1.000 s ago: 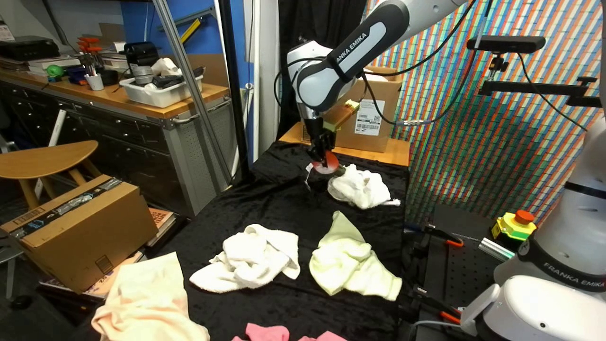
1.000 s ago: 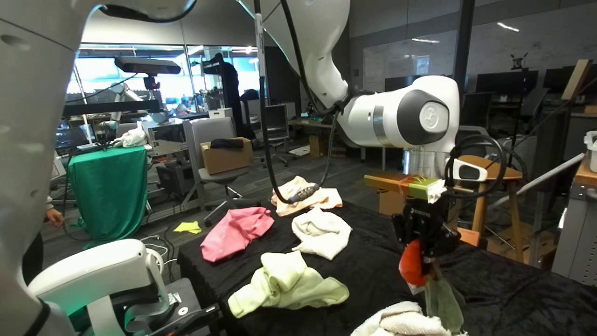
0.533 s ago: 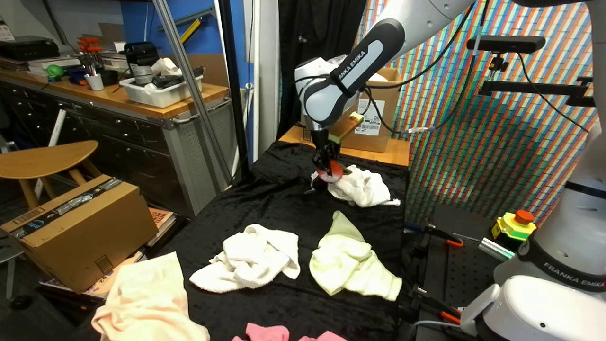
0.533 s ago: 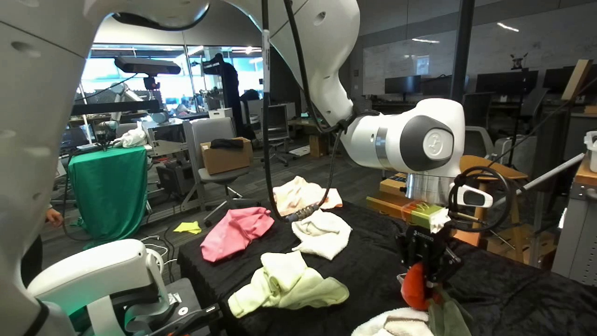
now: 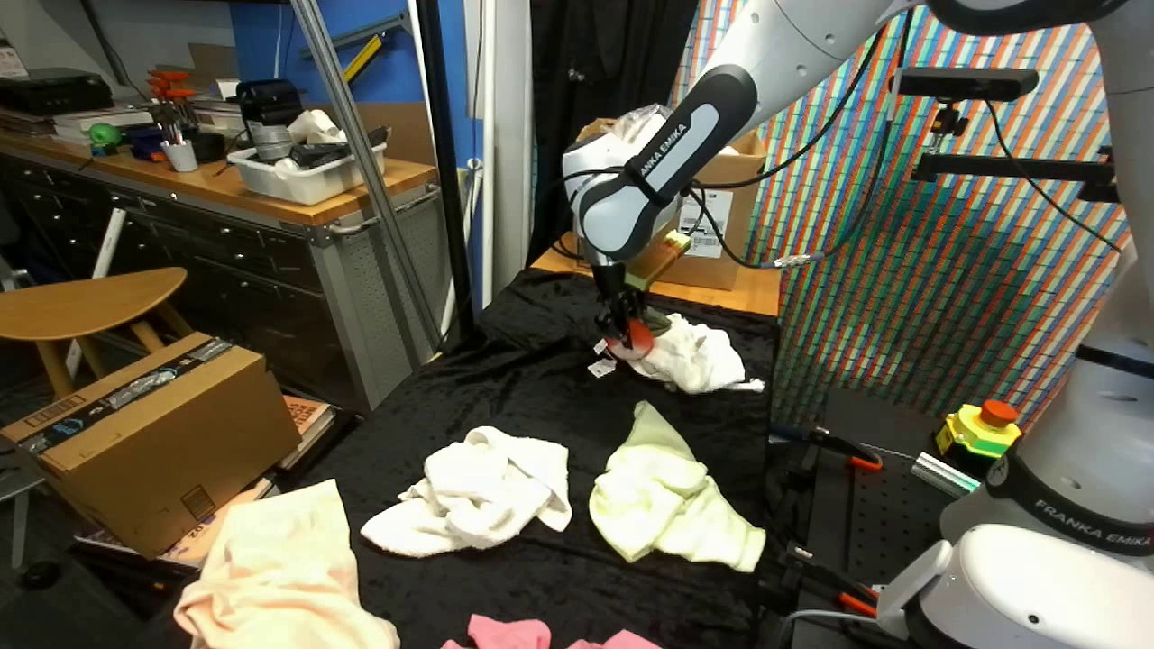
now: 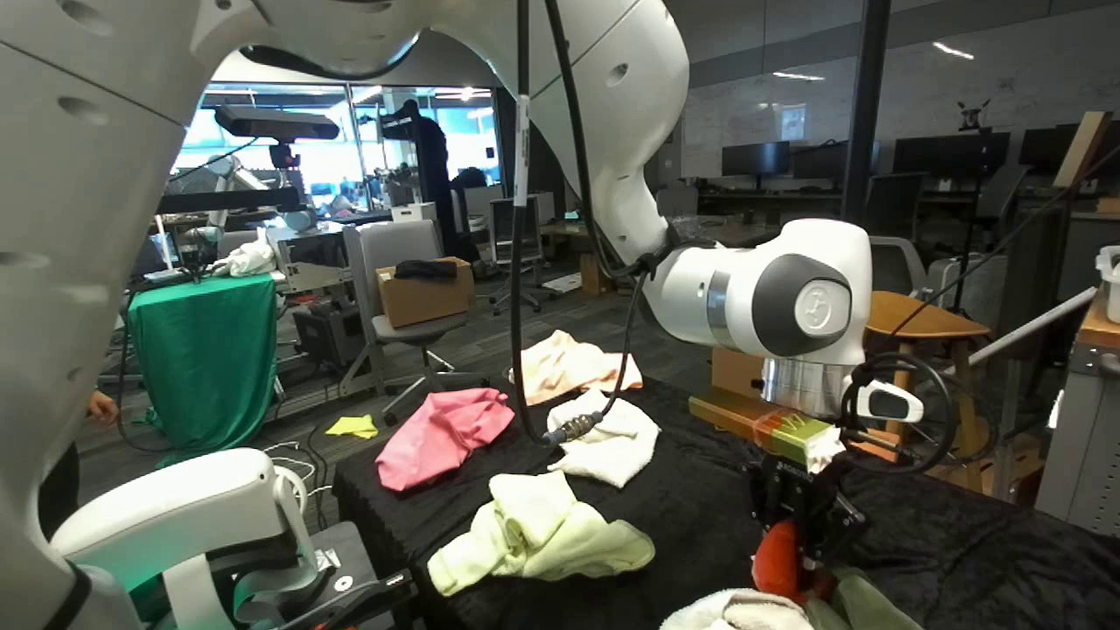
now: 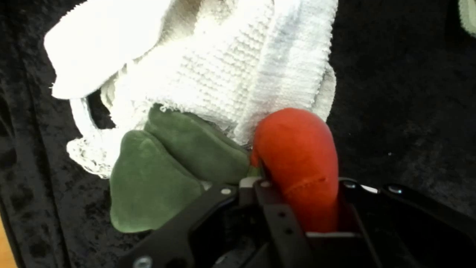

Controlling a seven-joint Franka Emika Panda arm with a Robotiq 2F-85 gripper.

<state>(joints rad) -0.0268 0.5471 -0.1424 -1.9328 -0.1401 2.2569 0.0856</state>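
Note:
My gripper (image 7: 303,182) is shut on a red plush toy (image 7: 297,149) with green leaves (image 7: 148,186). The toy's red body is squeezed between the two fingers; its lower part is hidden by them. The leaves lie against a crumpled white towel (image 7: 230,63) on the black cloth. In both exterior views the gripper (image 5: 622,315) (image 6: 805,525) points down, with the red toy (image 5: 636,339) (image 6: 774,560) low beside the white towel (image 5: 699,361) (image 6: 735,610). White tags (image 5: 601,367) hang from the toy onto the cloth.
Also on the black-covered table are a white towel (image 5: 487,491), a pale green towel (image 5: 663,505), a peach cloth (image 5: 284,568) and a pink cloth (image 6: 446,437). A cardboard box (image 5: 721,207) stands behind the gripper. A red emergency button (image 5: 998,414) is near the robot base.
My gripper has moved down with the red toy in it, toward the table beside the white towel. The leaves hung down before and are now spread against the towel. The other cloths have not moved.

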